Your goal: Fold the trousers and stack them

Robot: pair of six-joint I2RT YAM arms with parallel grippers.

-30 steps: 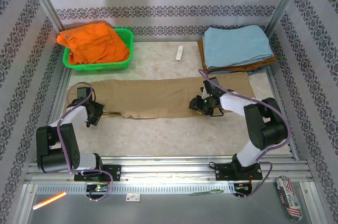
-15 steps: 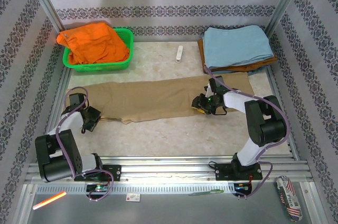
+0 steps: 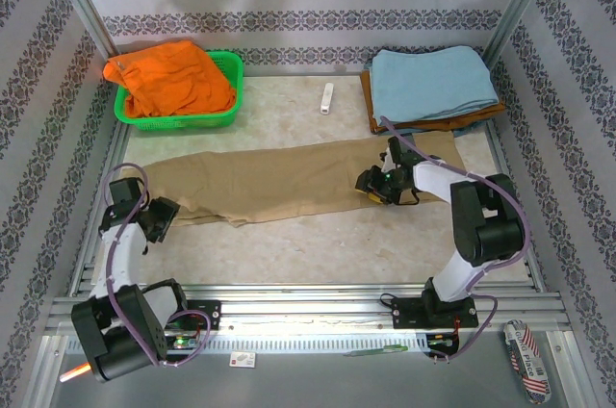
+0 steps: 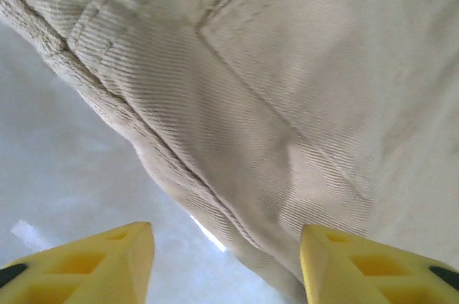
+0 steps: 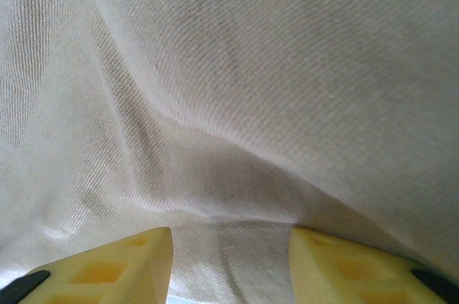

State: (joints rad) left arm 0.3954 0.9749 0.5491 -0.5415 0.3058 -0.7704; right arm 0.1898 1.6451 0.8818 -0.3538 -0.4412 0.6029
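The khaki trousers [image 3: 279,177] lie stretched out flat across the middle of the table, running left to right. My left gripper [image 3: 159,217] sits at their left end, open. In the left wrist view its yellow fingers [image 4: 100,261] stand wide apart, with the trousers' seamed edge [image 4: 215,196] just ahead of them and bare table in the gap. My right gripper [image 3: 372,185] rests on the trousers' right part. Its yellow fingertips [image 5: 122,264] stand open over the tan cloth [image 5: 237,247], and creases run toward them.
A green basket [image 3: 231,100] holding an orange garment [image 3: 173,81] stands at the back left. At the back right a folded light-blue cloth [image 3: 433,86] lies on a brown one. A small white object [image 3: 327,97] lies between them. Metal rails border both sides of the table.
My left gripper has opened, let go of the trousers' left end and drawn back to the left. The right gripper has shifted slightly right, and the trousers' right end has stayed in place.
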